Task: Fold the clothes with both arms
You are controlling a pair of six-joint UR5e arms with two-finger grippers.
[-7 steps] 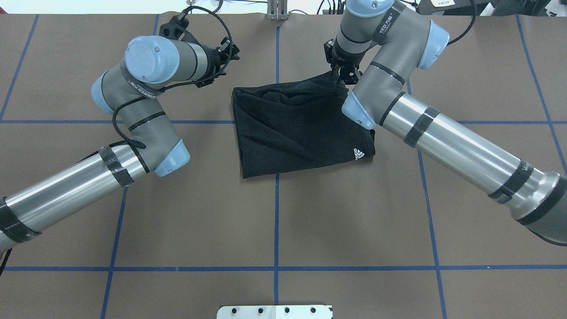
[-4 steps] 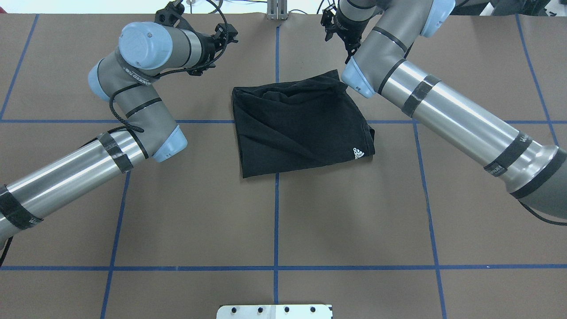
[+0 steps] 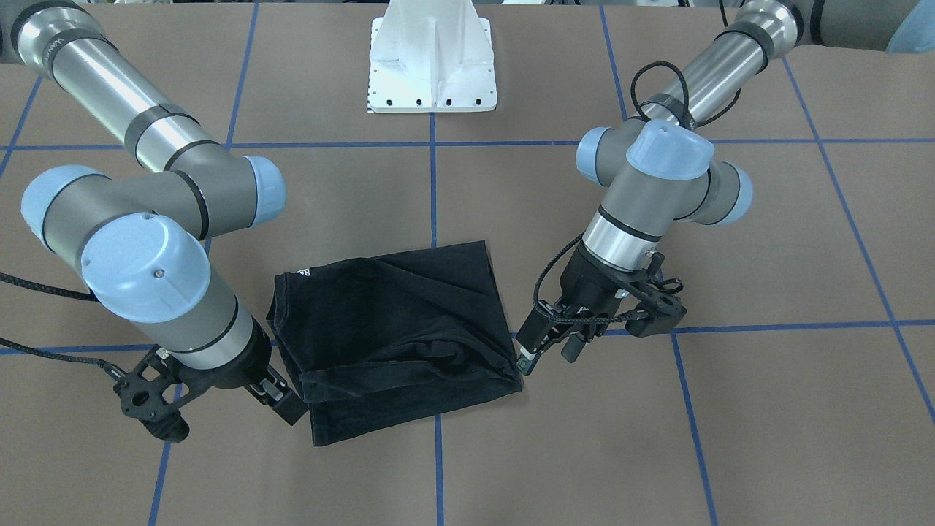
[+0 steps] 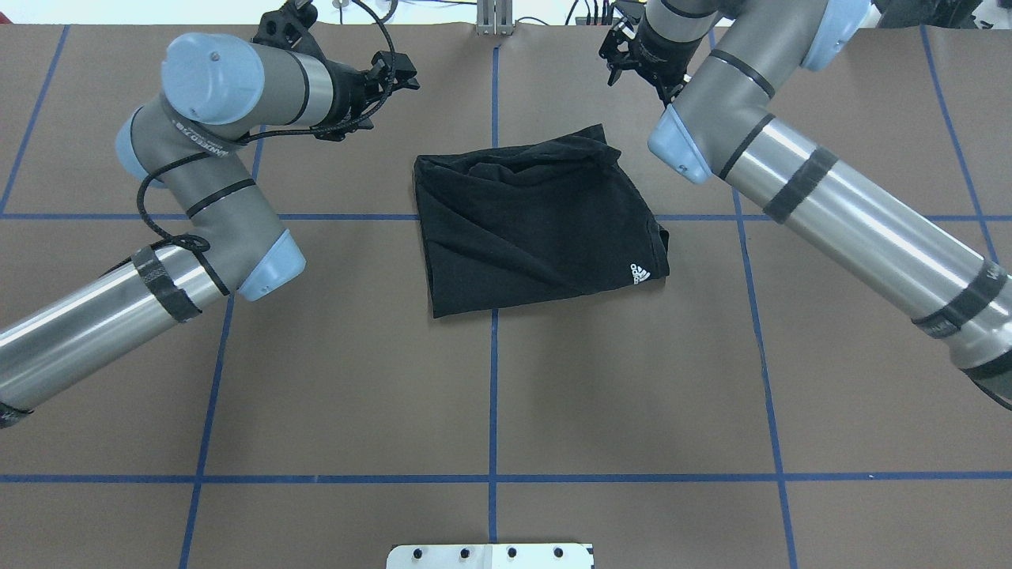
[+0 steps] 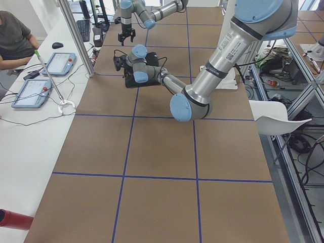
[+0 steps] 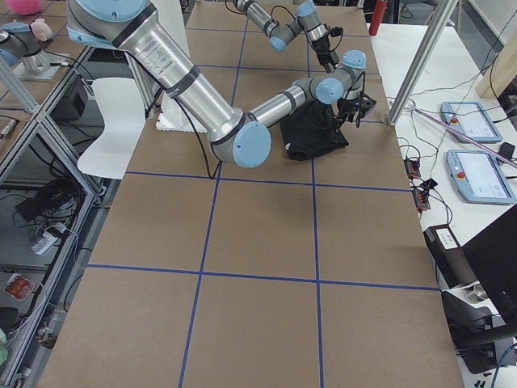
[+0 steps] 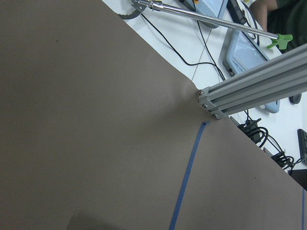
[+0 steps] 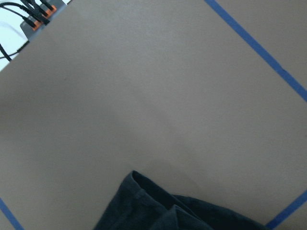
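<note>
The black T-shirt (image 4: 538,221) lies folded into a rough rectangle at the table's middle, also in the front-facing view (image 3: 394,329). Only a small white striped logo (image 4: 640,273) shows on it; no red and teal print shows. My left gripper (image 3: 548,354) is open and empty, just beside the shirt's far corner on my left, apart from it. My right gripper (image 3: 281,398) is open and empty, close by the shirt's far corner on my right. The right wrist view shows that corner (image 8: 158,206). The left wrist view shows table and the desk beyond it.
The white pedestal (image 3: 431,66) stands at my base. Blue tape lines (image 4: 493,395) cross the brown table. An aluminium post (image 4: 494,20) stands at the far edge. Beyond it are a desk with tablets (image 5: 58,63) and a seated person (image 5: 12,40).
My right gripper let go of the shirt's far right corner and pulled up toward the far edge; the corner dropped flat. My left arm rose a little.
</note>
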